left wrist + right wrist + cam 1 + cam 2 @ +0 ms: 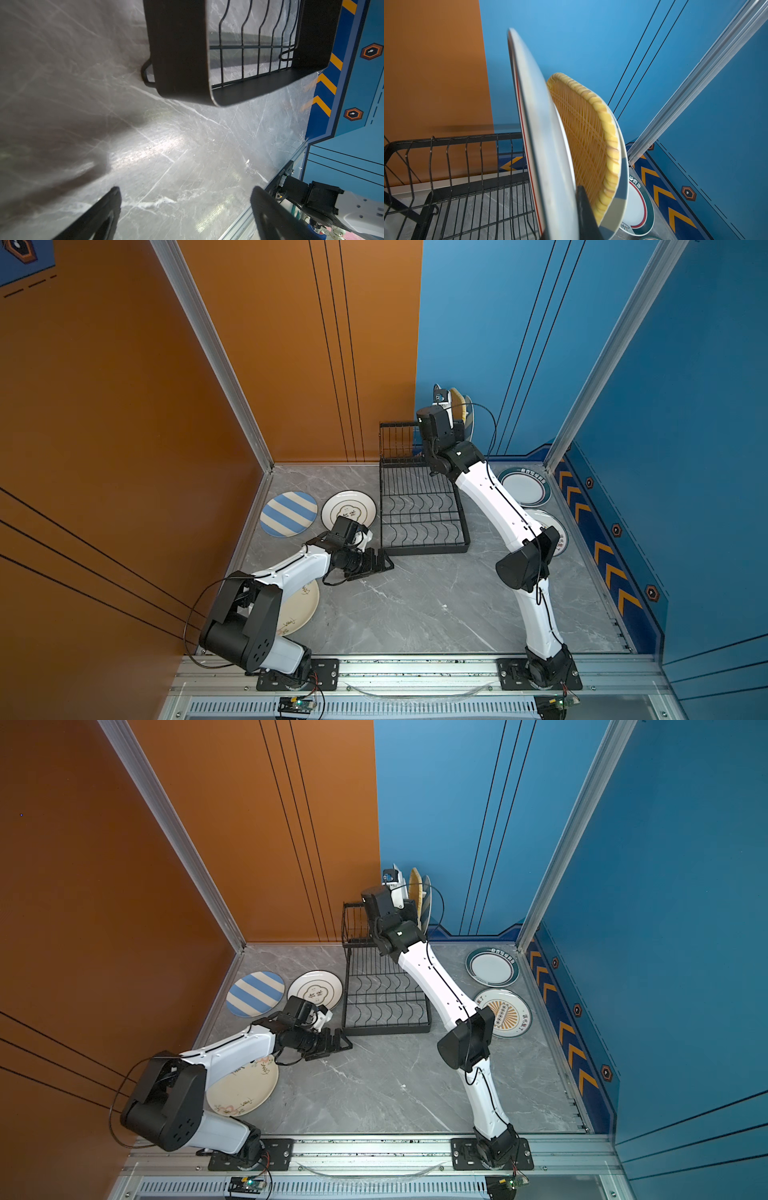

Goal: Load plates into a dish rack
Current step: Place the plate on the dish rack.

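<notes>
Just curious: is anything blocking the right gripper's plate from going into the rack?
Nothing visible blocks it. The held plate is on edge at the dish rack, at its upper tier. The yellow woven plate stands close on one side; slots on its other side are bare.

I see only one finger (584, 209) of my right gripper (560, 195); the white plate (533, 116) in it hides the other.
</notes>
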`<state>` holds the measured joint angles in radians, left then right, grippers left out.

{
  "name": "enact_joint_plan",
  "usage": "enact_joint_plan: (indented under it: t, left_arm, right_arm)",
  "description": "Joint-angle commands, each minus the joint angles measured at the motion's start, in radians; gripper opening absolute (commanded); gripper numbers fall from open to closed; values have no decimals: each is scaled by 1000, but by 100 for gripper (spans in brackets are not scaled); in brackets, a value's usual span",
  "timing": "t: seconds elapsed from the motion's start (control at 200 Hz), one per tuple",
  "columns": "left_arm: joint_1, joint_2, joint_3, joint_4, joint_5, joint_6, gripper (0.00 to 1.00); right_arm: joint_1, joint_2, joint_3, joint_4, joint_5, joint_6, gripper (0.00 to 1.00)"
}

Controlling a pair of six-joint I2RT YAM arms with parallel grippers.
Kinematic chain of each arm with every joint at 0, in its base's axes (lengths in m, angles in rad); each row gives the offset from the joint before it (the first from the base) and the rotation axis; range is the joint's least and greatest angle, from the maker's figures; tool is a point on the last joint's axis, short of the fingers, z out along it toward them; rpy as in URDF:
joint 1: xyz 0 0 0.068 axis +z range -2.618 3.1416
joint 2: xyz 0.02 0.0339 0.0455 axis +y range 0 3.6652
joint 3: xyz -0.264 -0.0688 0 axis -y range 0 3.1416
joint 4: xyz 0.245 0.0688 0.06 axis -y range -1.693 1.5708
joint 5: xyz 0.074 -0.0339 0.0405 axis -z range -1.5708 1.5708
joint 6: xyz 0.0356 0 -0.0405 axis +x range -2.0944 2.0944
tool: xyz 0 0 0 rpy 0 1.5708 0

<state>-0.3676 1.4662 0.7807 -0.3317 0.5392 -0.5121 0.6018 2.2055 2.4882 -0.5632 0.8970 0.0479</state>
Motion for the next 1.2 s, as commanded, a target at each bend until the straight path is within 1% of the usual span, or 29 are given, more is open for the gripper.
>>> enact_joint_plan:
  t: [0.0, 0.591, 0.781, 0.831, 0.961, 1.191]
  left_arm:
    - [13, 8, 19, -24, 31, 24, 98]
    - [29, 5, 11, -27, 41, 34, 98]
    - [32, -1, 6, -28, 41, 37, 98]
    - [34, -3, 6, -29, 42, 37, 98]
    - [36, -11, 1, -29, 41, 39, 98]
    - [39, -32, -10, -29, 34, 35, 98]
  right_arm:
    - [-3, 18, 36, 54, 44, -10, 0]
    - [-15, 63, 33, 15, 74, 33, 0]
    - [-15, 59, 33, -9, 62, 56, 19]
    - [-15, 57, 32, -9, 62, 57, 26]
    - [-10, 45, 31, -13, 57, 55, 32]
    - [7, 18, 31, -24, 52, 55, 38]
